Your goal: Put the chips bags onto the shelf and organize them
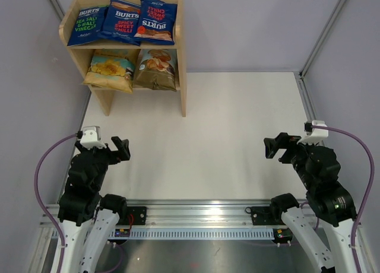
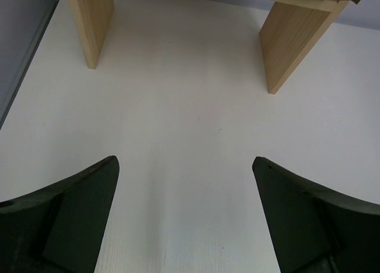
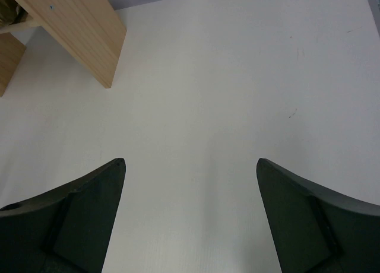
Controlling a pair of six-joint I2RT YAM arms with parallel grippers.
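Observation:
The wooden shelf [image 1: 182, 65] stands at the far left of the table. Three dark-blue BURTS bags [image 1: 88, 25] [image 1: 122, 21] [image 1: 157, 19] lean side by side on its top tier. The yellow chips bag [image 1: 108, 69] and the brown Cassava bag [image 1: 156, 69] lie on the lower tier. My left gripper [image 1: 120, 148] is open and empty near the front left, well short of the shelf. My right gripper [image 1: 274, 146] is open and empty at the front right. The left wrist view shows the shelf's legs [image 2: 90, 21] and open fingers [image 2: 89, 202]. The right wrist view shows a shelf side panel [image 3: 77, 24].
A white table top [image 1: 225, 136] spreads between the arms and the shelf. Grey walls close in the left, back and right sides. A metal rail [image 1: 202, 216] with the arm bases runs along the near edge.

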